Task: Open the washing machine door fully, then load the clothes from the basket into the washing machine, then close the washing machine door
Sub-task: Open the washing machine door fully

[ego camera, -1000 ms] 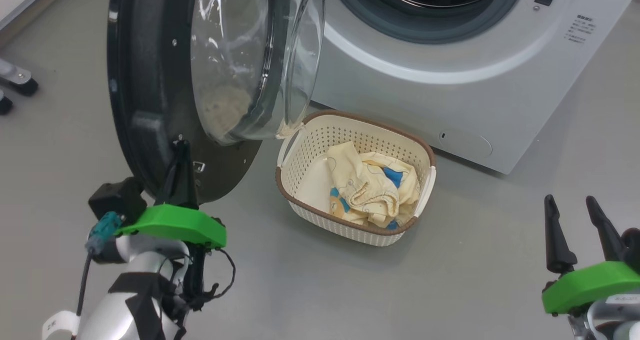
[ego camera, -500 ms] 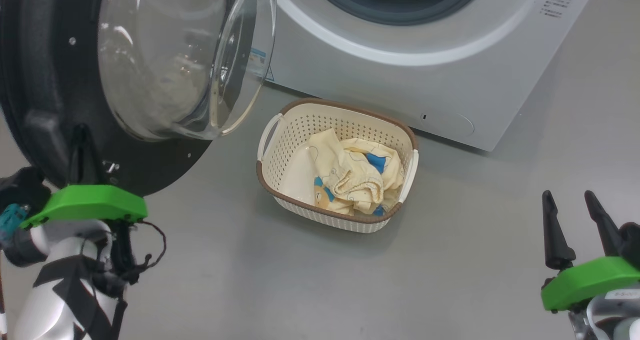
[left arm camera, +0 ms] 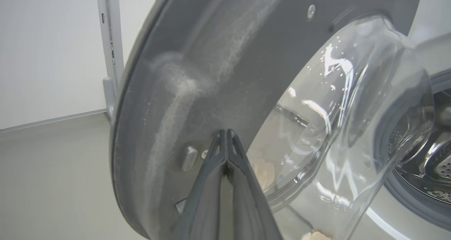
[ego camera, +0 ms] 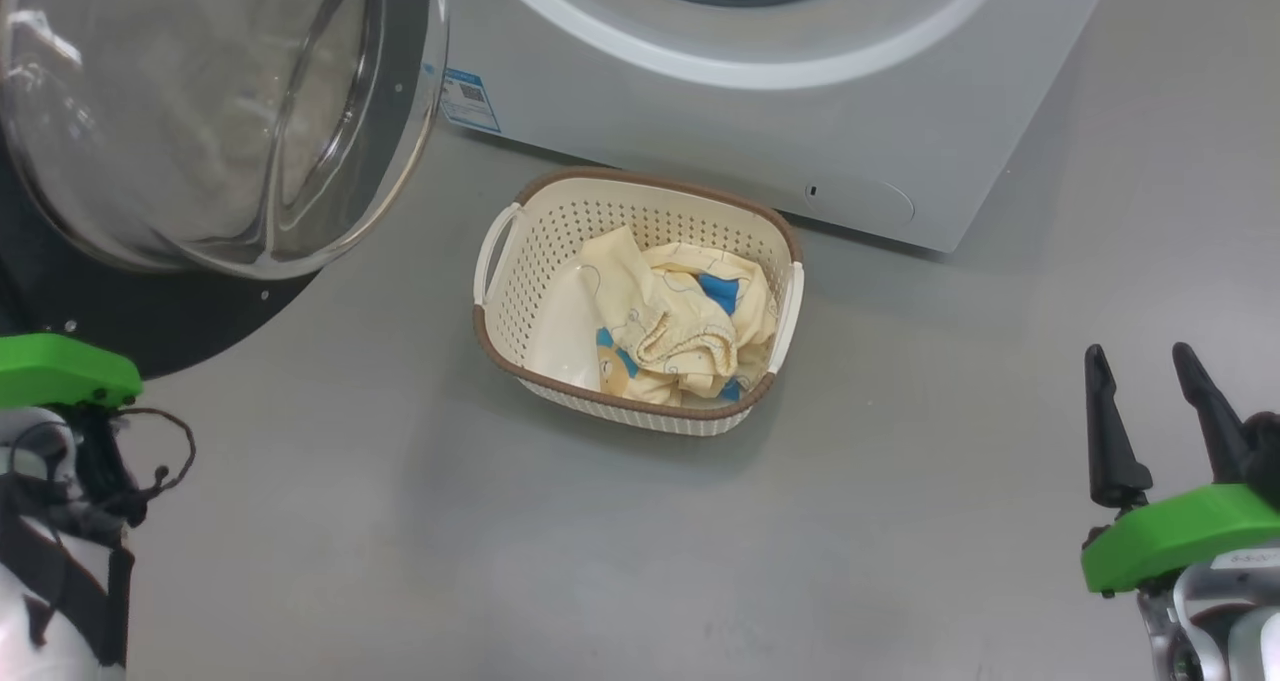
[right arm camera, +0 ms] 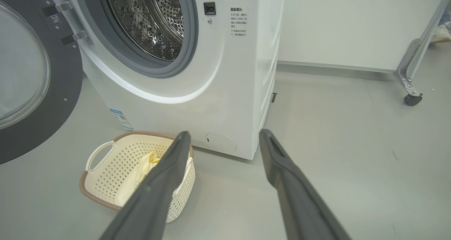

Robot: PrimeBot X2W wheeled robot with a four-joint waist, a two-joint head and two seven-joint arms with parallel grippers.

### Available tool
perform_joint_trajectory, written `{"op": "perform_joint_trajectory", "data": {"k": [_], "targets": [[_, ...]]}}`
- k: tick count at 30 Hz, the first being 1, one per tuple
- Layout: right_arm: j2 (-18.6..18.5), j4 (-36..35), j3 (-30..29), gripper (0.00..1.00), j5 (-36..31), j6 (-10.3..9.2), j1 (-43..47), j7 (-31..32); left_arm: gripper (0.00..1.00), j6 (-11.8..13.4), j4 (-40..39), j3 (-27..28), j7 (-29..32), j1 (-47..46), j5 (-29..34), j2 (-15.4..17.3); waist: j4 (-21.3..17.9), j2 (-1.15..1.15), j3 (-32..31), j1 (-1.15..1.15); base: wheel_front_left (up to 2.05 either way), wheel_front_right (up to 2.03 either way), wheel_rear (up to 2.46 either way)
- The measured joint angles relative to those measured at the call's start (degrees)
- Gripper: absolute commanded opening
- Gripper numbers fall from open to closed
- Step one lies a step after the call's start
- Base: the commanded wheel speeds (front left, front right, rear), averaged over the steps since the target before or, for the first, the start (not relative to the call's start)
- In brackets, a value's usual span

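The washing machine door [ego camera: 150, 301] stands swung out at the upper left of the head view, its clear glass bowl [ego camera: 200, 111] bulging toward the basket. In the left wrist view my left gripper [left arm camera: 226, 134] is shut, its tips against the door's [left arm camera: 197, 74] grey inner face beside the latch. The cream basket [ego camera: 535, 251] sits on the floor before the white washing machine [ego camera: 800, 91], holding pale yellow clothes [ego camera: 680, 321]. My right gripper [ego camera: 1140, 361] hovers open and empty at the lower right. From the right wrist, that gripper [right arm camera: 225, 136] points toward the machine [right arm camera: 239, 74], steel drum [right arm camera: 151, 18] and basket [right arm camera: 105, 169].
Grey floor [ego camera: 500, 541] spreads between me and the basket. A metal frame leg on a caster [right arm camera: 410, 99] stands to the right of the machine by a white wall. A white post [left arm camera: 109, 56] rises beyond the door's outer edge.
The door has swung further open, away from the machine, with my shut left gripper moving left against it. The head camera has shifted too. The right gripper stays open in place.
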Motion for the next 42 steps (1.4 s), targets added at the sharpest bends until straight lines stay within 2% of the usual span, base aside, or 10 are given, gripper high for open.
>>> {"op": "perform_joint_trajectory", "data": {"k": [10,20,27,33,42], "targets": [[0.0,-0.2,0.5,1.00,-0.8,0.00,-1.3,0.4,0.00,-2.9,9.1,4.7,-0.1,-7.0,2.7,2.3,-1.7,0.00,1.9,0.00,0.00,0.00,0.00],[0.0,0.1,0.5,1.00,-0.8,0.00,-1.4,0.4,0.00,-5.2,10.2,9.2,-0.1,-8.2,6.5,2.5,-2.3,0.00,1.8,0.00,0.00,0.00,0.00],[0.0,1.1,0.5,1.00,-0.8,0.00,-1.4,-0.2,0.00,-5.8,5.3,11.4,-0.1,-6.1,10.0,0.3,-2.7,0.00,0.6,0.00,0.00,0.00,0.00],[0.0,2.0,0.5,1.00,-0.2,0.00,-1.4,-0.9,0.00,-6.9,-1.6,12.1,-0.1,0.1,13.4,-3.6,-3.3,0.00,-0.7,0.00,0.00,0.00,0.00],[0.0,3.7,2.2,1.00,0.2,0.00,-1.2,-1.9,0.00,-9.3,-11.0,9.0,-0.1,8.3,17.1,-7.9,-5.5,0.00,-2.9,0.00,0.00,0.00,0.00]]}}
